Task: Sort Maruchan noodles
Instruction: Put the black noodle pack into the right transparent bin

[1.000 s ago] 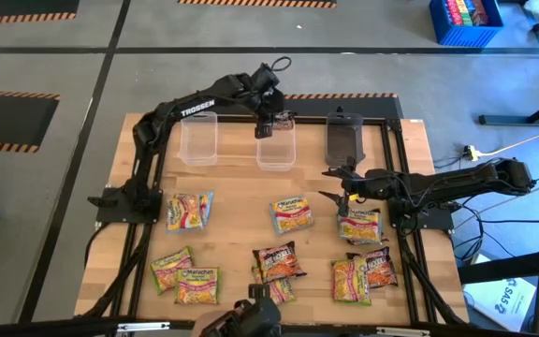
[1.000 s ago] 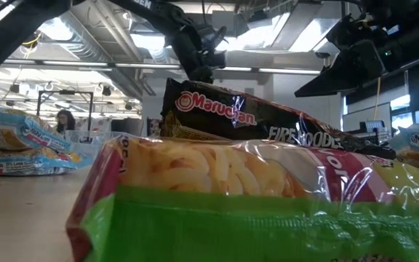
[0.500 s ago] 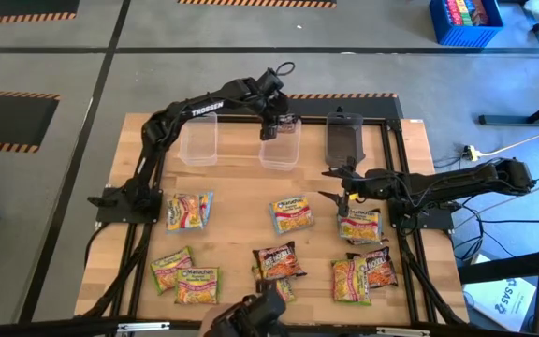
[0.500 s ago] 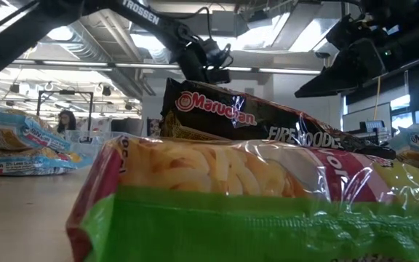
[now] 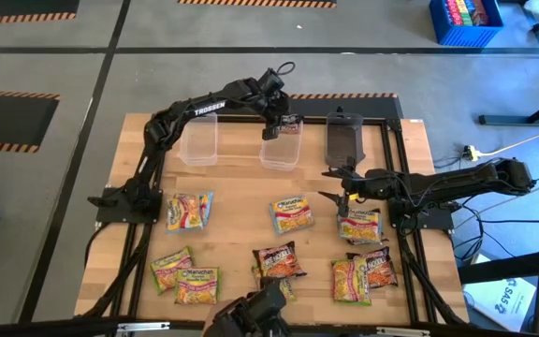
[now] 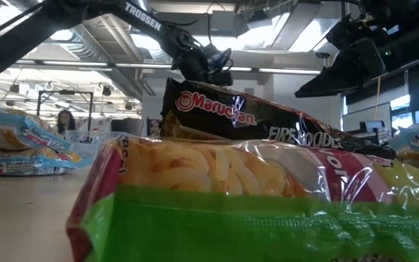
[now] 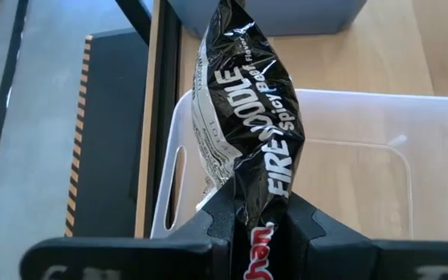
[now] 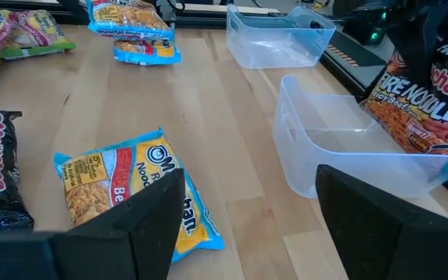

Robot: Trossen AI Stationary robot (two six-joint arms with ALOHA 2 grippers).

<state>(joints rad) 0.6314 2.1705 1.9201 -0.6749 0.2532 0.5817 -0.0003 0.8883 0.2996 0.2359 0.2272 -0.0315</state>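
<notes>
The left tool (image 7: 259, 225), clenched on the upper end of a dark Fire Noodle packet (image 7: 247, 117), holds it dangling over the middle clear tub (image 5: 279, 150) at the far side of the wooden surface (image 5: 241, 215). In the left wrist view the packet hangs partly over the tub's far wall, not squarely over its floor. To one side stands another clear tub (image 5: 198, 139), to the other a dark grey tub (image 5: 345, 138).

The right tool (image 5: 337, 185), jaws spread and empty, hovers near the grey tub, just above a blue-edged packet (image 5: 360, 225).

Still unsorted on the surface: a blue-edged packet at centre (image 5: 292, 213), a blue-edged pair at the left (image 5: 188, 211), two green-edged packets at front left (image 5: 184, 274), a dark packet at centre front (image 5: 278, 260), and a green and dark pair at front right (image 5: 364, 273).

The risk from here, as it appears: a release in this position could leave the limp packet draped on the rim or sliding outside the tub, since it hangs off-centre. The slick wrapper, pinched at one end only, might also swing as the arm shifts.
</notes>
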